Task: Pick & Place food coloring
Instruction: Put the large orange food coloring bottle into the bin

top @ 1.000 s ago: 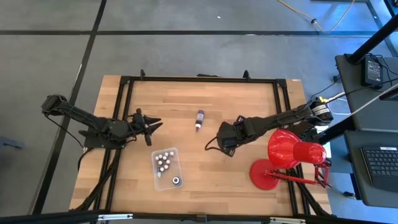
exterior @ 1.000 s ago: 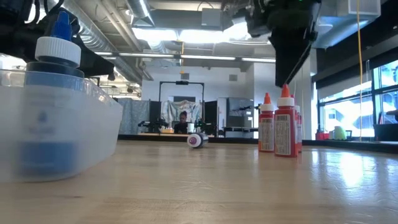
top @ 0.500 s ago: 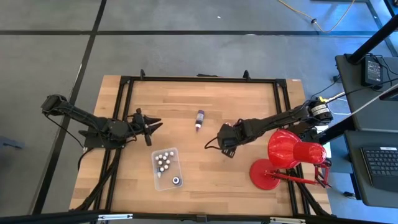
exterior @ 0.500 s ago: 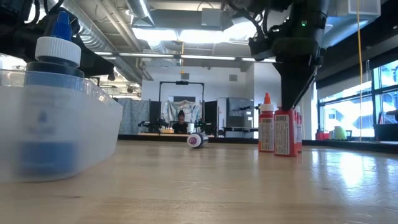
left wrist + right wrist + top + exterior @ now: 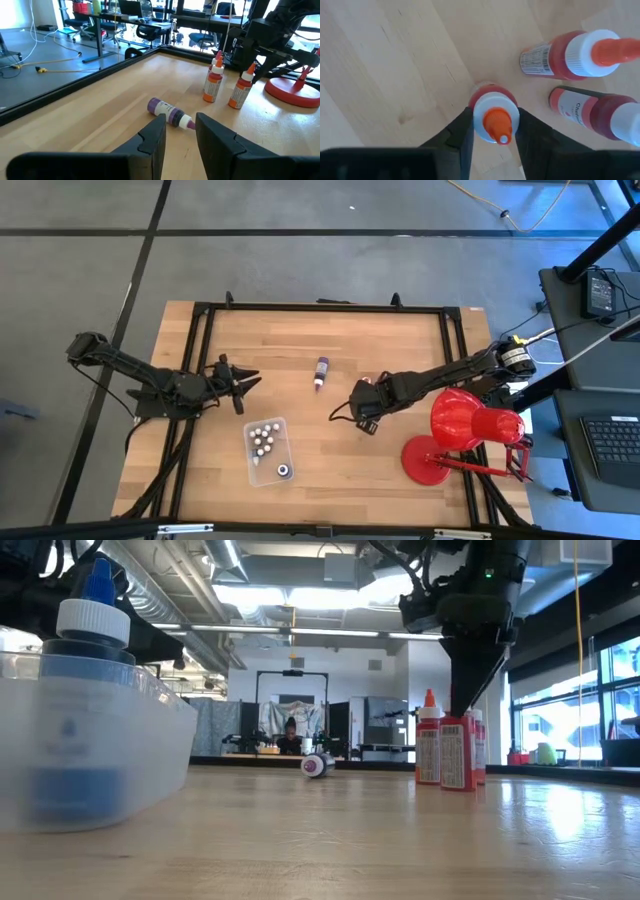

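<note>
Three red food coloring bottles with white caps and orange tips stand upright right of the table's middle. My right gripper (image 5: 494, 122) comes down from above and is shut on one of them (image 5: 458, 752); the other two (image 5: 570, 52) (image 5: 600, 112) stand beside it. A purple bottle (image 5: 320, 372) lies on its side at mid-table. My left gripper (image 5: 181, 137) waits open near the left edge, holding nothing and pointing toward the purple bottle (image 5: 170, 112). A clear tray (image 5: 252, 470) holds several small bottles. My right gripper pinches the red bottle's white cap (image 5: 482, 112) between its two fingers (image 5: 465, 135), one on each side, just below the orange tip. The fingers point down from above. The bottle stands upright with its base on the table.
A big red desk lamp (image 5: 460, 430) stands close to the right arm, at the table's right near corner. In the low view the tray wall (image 5: 150, 740) fills the left with a blue bottle (image 5: 90, 690) inside. A black frame (image 5: 320, 307) rims the table.
My right gripper has come down over the red bottle, and its fingers have closed in on the white cap. The bottle has stayed upright in place. The left arm has kept still.
</note>
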Robot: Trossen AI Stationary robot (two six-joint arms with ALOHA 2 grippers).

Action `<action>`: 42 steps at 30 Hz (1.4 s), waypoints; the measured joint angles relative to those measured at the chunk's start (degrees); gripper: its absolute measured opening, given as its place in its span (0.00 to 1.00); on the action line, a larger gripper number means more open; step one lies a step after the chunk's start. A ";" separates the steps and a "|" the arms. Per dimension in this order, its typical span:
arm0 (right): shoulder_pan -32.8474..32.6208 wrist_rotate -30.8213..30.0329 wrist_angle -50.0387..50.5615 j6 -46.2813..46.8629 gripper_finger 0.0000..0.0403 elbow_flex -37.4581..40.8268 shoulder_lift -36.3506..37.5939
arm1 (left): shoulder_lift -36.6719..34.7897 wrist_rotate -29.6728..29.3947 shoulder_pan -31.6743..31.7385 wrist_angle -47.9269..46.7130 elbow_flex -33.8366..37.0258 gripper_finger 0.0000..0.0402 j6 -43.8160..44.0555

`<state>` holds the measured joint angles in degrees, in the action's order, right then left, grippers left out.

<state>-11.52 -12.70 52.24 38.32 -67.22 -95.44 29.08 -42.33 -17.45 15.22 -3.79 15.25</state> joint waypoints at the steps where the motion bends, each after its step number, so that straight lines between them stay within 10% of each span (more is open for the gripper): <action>1: -0.19 -0.41 -0.08 -0.16 0.30 0.00 0.00 | 0.00 0.00 -0.02 0.01 0.00 0.25 0.00; 19: -6.45 4.88 -21.69 -19.21 0.30 -15.13 -0.24 | 0.02 -0.02 -0.02 0.00 0.00 0.24 0.01; 42: -5.26 15.71 -7.62 -33.11 0.30 -48.97 -24.66 | 0.07 0.16 -0.02 -0.58 -0.02 0.25 0.02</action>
<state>-16.78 3.01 44.62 5.20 -116.19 -120.09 29.15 -42.16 -17.47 14.65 -3.81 15.26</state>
